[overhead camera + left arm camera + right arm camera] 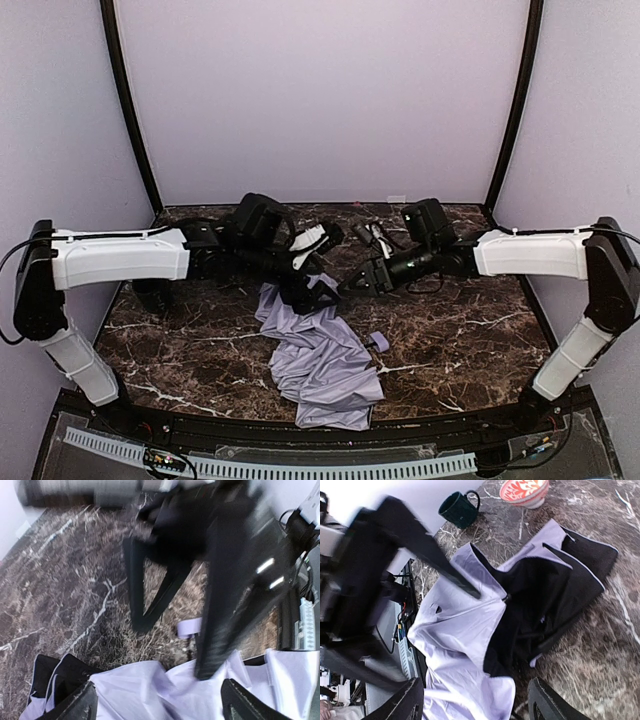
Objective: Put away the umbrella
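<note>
The small folding umbrella (325,370), with pale purple-silver cloth and a black inside, lies all floppy in the middle of the dark brown marble table (470,330). It is not closed up tidy. Its cloth is bunched in soft folds. Its long way runs from the far side of the table, where the two hands are, toward the near edge where the arms are fixed. Its little purple handle (379,341) pokes out on the right side of the cloth, about halfway along.

Both hands hang over the far end of the umbrella, close to each other. The left gripper (160,705) is right above the cloth with its two fingers wide apart, and nothing is in them. The right gripper (475,700) is just beside it, also spread wide and empty, looking down on the black inside.

I think the left hand is a bit nearer to the cloth, but the handle is on the right arm's side. Either hand must go down and toward the near edge to grab it.
</note>
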Controlling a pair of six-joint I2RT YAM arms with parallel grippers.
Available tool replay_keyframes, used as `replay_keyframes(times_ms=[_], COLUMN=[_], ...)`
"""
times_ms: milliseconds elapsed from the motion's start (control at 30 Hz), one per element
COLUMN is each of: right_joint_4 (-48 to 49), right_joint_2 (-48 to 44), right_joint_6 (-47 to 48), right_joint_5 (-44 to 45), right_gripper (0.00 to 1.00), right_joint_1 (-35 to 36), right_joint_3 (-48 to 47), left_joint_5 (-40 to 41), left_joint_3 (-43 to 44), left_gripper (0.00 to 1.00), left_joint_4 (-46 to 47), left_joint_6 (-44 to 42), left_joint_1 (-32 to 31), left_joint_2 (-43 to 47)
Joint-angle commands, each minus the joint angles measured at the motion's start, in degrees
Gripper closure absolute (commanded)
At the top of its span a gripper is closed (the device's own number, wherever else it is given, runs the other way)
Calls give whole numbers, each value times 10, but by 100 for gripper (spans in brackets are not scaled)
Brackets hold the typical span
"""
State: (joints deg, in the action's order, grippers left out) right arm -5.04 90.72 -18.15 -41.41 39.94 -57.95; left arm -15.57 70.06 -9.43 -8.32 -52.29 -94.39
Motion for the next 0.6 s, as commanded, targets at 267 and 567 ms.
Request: replay_keyframes(times_ms=[267, 567], right_joint_4=[75, 70], right_joint_2=[127, 118], right_joint_6=[-14, -15], right_joint_5=[-33, -38], right_gripper=[23, 100], right_joint_1=[24, 27], right_joint_3=[-105, -75], left_joint_5=[45, 87], left_joint_3=[-54, -120], left_gripper=[1, 14], left_joint_4=[-159, -91], left_joint_6=[74, 167], left_joint_1=[-1, 46], left_joint_2=[147, 191])
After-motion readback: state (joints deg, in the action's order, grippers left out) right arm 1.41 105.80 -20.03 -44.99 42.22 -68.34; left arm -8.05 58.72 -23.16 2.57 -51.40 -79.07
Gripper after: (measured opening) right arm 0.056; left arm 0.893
